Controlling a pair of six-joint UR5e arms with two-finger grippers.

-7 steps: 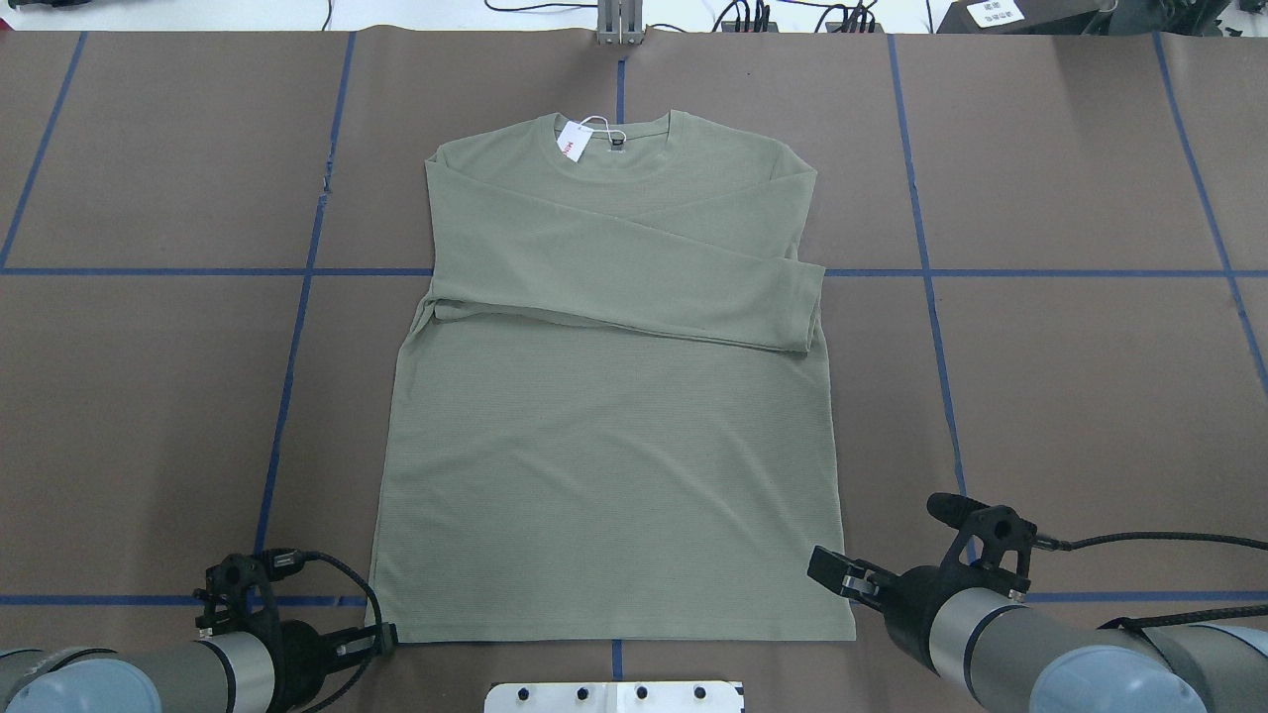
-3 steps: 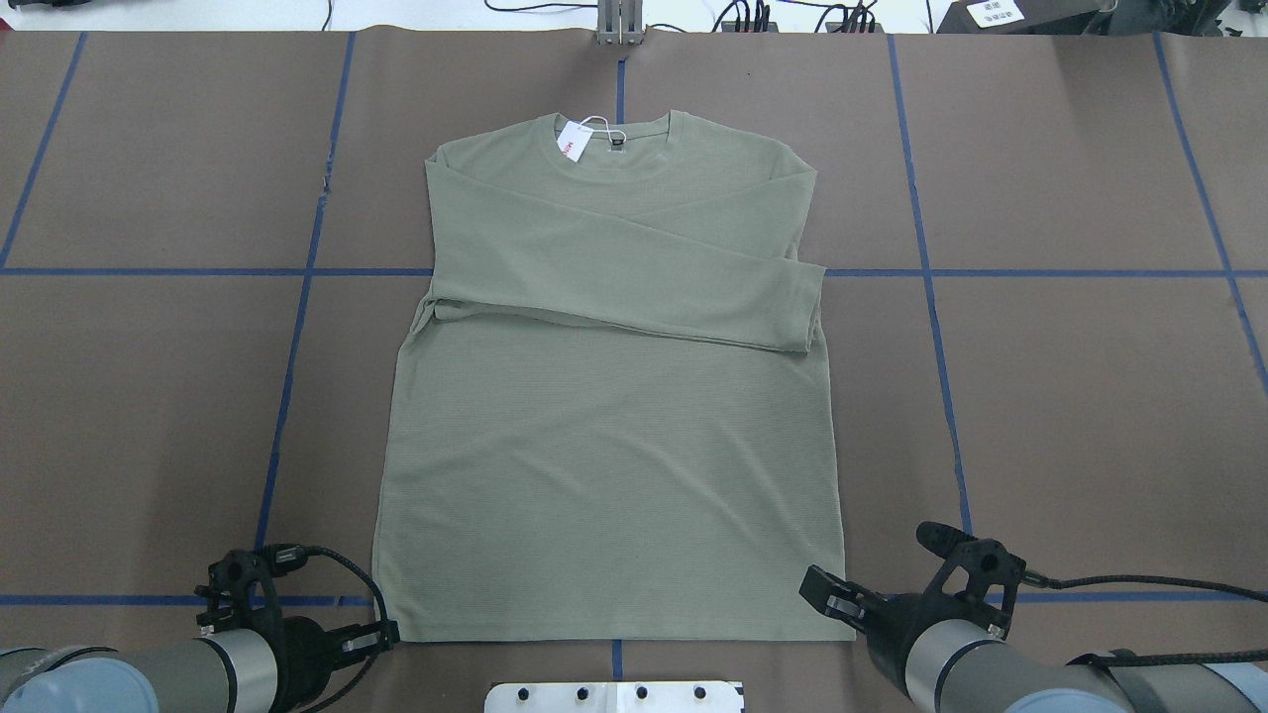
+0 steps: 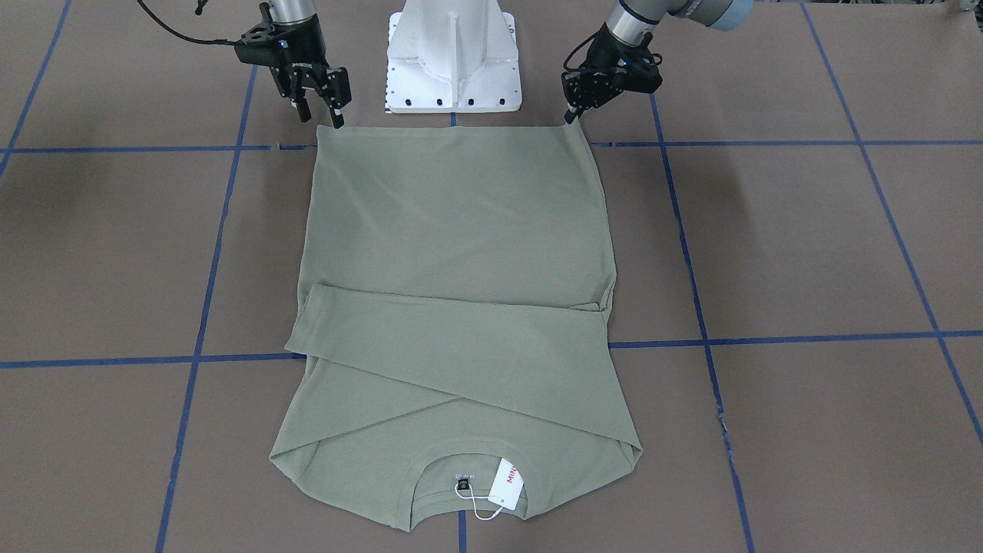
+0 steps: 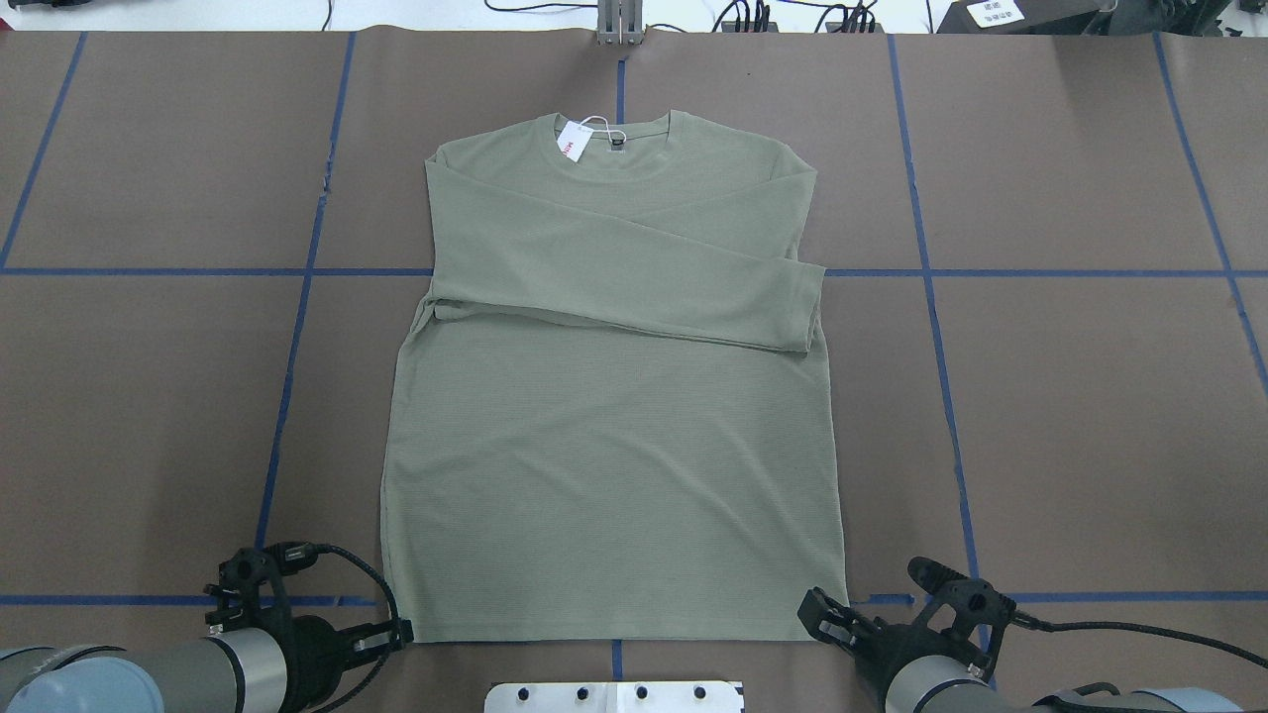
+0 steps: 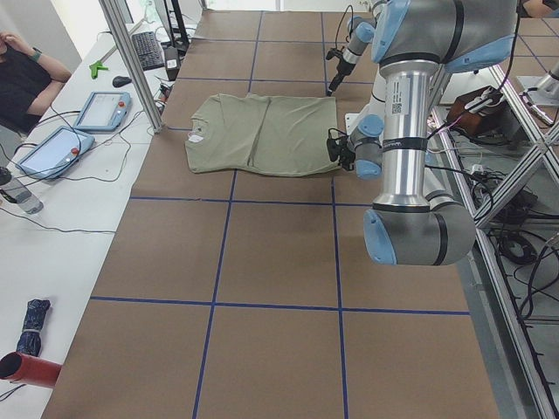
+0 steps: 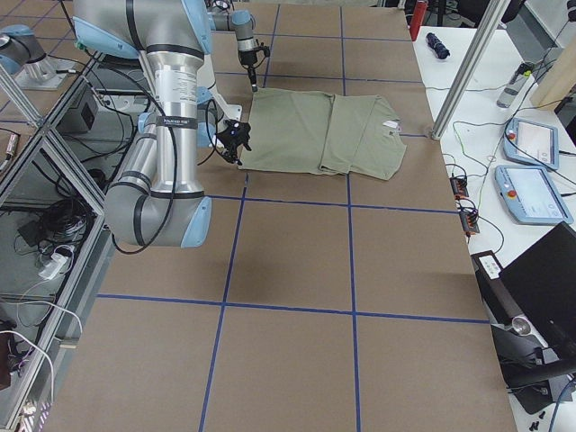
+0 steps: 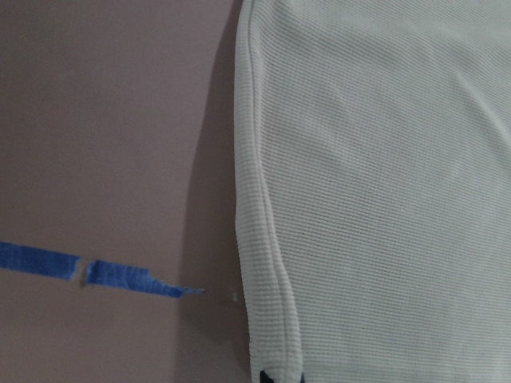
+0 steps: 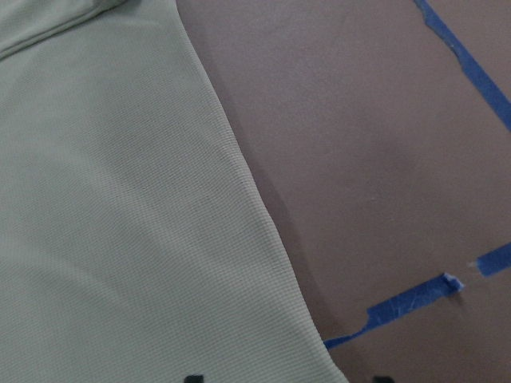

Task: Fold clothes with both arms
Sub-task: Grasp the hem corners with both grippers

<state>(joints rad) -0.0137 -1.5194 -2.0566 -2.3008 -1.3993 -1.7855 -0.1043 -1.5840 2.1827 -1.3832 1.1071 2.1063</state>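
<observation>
so the shirt is a pale olive green, fine ribbed knit all over. its hang tag is white with red lettering. the desk is flat brown, gridded with blue tape lines. left tool and right tool are black, arms silver with light-blue caps, pedestal white.

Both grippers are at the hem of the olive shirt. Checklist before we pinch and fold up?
1. Sleeves folded across the chest of the shirt: ok.
2. Right gripper at its hem corner, fingertips apart with the corner between them in its wrist view: ok.
3. Left gripper at the other hem corner: ok.
4. Left gripper's hold on the cloth: ok.
5. Shirt square at the hem: not ok, the side edge slants inward near the left gripper.
6. Hang tag lying on the collar: ok.
</observation>
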